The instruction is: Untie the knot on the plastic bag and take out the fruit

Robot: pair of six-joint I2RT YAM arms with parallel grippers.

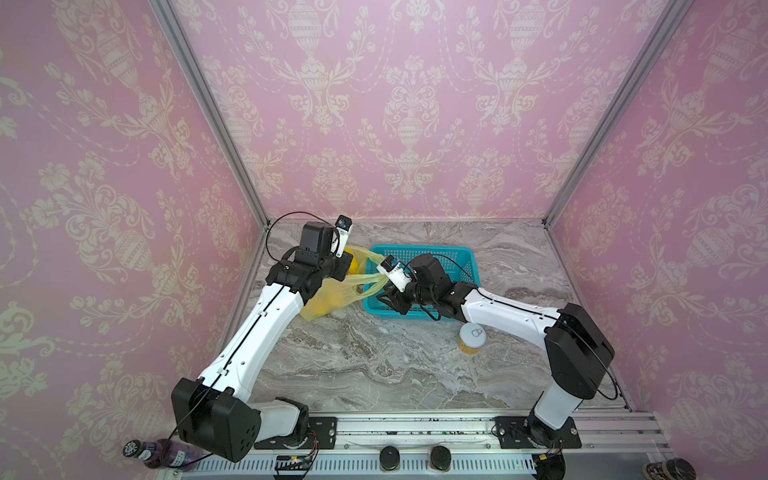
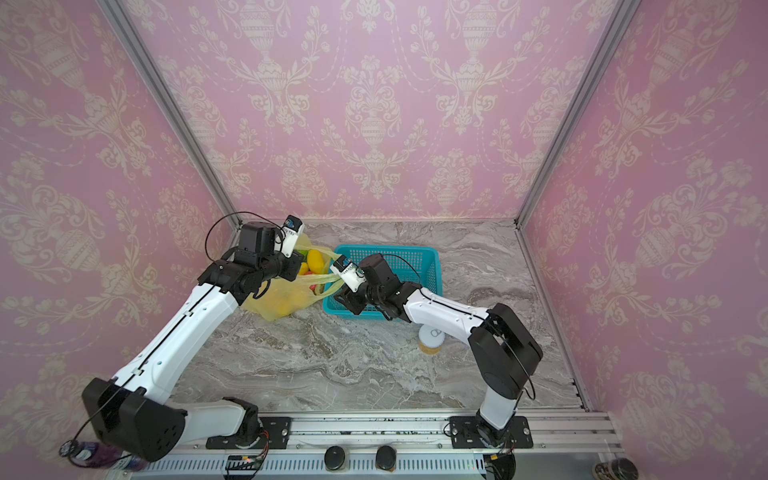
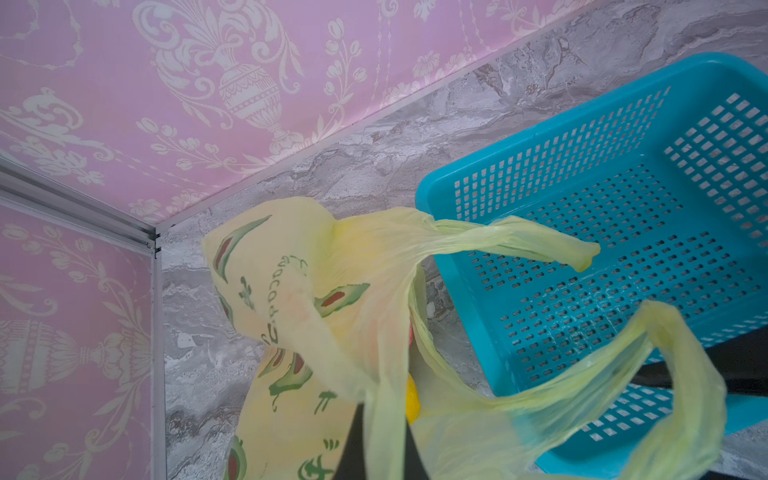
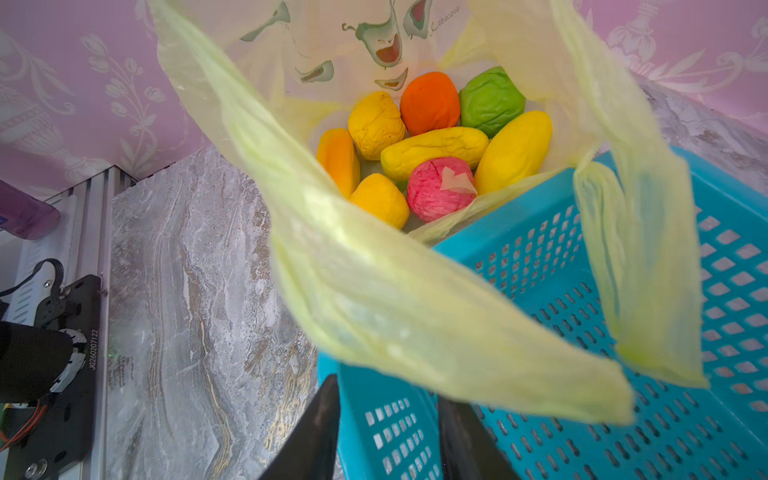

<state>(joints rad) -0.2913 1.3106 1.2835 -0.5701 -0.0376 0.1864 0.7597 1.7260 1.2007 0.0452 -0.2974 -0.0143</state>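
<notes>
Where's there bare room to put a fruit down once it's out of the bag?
The floor of the teal basket is bare, though the right arm overhangs its near side. The marble table is open in front, between plastic bag, basket and white-lidded jar. It is crowded where the bag's handles reach the basket.

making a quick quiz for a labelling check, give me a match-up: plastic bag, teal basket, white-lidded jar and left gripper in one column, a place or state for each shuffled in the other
Column one
1. plastic bag
2. teal mesh basket
3. white-lidded jar
4. left gripper

Column two
a. shut on thin yellow-green film
b. upright, close to the right arm
c. mouth open, fruit showing inside
d. beside the bag, holes all over its walls

Pairs: 1-c, 2-d, 3-b, 4-a
</notes>
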